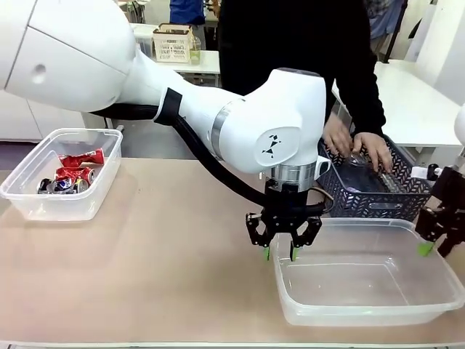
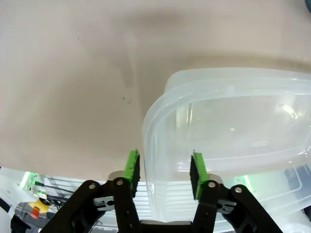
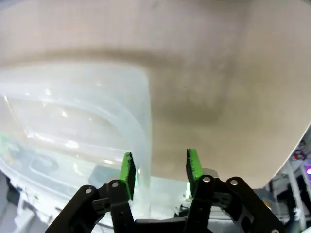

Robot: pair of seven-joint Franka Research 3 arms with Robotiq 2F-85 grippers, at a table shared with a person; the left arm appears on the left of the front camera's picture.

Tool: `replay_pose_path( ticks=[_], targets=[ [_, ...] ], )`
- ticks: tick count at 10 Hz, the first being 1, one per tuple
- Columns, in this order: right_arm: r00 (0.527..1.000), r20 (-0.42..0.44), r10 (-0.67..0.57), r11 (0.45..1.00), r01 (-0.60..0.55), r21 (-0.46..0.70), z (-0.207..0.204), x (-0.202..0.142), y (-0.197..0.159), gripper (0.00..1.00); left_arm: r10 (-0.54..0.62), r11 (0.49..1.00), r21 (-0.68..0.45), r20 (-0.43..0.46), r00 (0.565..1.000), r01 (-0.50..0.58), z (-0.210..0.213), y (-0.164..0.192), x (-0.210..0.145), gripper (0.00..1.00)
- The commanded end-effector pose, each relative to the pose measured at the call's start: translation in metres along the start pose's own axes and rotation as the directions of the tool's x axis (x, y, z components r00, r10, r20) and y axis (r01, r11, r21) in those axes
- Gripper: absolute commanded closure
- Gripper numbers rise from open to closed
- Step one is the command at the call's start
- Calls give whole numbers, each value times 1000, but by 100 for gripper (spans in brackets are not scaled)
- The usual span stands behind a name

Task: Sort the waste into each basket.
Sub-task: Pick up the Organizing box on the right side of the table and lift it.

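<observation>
1. Left arm (image 1: 218, 109): it comes in from the left edge of the table (image 1: 167, 276) and reaches past the middle. The wrist points straight down over the near-right part of the surface.
2. Left gripper (image 1: 280, 253) (image 2: 164, 171): it is closing, with the fingers partly open. They straddle the left short rim of the right tub (image 1: 363, 313) (image 2: 160, 107), one green pad (image 2: 132, 166) outside the wall and the other inside. Gaps show on both sides of the wall, and no contact is seen.
3. Right gripper (image 1: 434, 249) (image 3: 160, 171): it hangs fingers-down at the right short rim of the same tub. The fingers are spread and released, holding nothing. In the wrist view the tub (image 3: 97, 104) wall runs between the pads (image 3: 193, 167), close to one of them. Whether it touches that pad cannot be told.
4. Right tub: it stands flat at the near right corner of the table, long side along the near edge. It is clear and colourless with a rolled rim, and the table (image 2: 73, 73) (image 3: 218, 58) shows through its floor.
5. Left tub (image 1: 29, 200): it is of the same make and stands at the left edge, well apart from the right one. Crushed cans (image 1: 73, 171), red and silver, lie heaped on its floor.
6. Basket (image 1: 378, 196): dark and lattice-walled, it sits just behind the right tub toward the far right edge. Both of the person's hands (image 1: 374, 149) are inside it, on something clear that cannot be made out.
</observation>
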State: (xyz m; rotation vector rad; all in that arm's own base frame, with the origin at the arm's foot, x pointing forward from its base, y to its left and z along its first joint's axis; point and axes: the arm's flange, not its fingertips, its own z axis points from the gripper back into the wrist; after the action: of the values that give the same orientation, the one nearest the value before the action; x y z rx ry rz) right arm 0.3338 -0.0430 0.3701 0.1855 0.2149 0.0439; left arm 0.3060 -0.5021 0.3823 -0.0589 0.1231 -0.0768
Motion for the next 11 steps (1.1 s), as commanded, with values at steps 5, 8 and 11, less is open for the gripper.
replay_pose_path(
  ticks=[5,8,11],
  targets=[
    [986,46,-158,982,162,-92,-44,-51,17,100,30,999,23,15,999,-30,3,0,-2,100],
    [987,26,-160,981,162,-105,-42,-52,16,100,38,999,-1,13,999,-38,16,9,0,100],
    [988,-26,-152,983,148,-111,-10,-62,15,100,53,999,-2,32,998,-53,53,37,-3,100]
  ],
)
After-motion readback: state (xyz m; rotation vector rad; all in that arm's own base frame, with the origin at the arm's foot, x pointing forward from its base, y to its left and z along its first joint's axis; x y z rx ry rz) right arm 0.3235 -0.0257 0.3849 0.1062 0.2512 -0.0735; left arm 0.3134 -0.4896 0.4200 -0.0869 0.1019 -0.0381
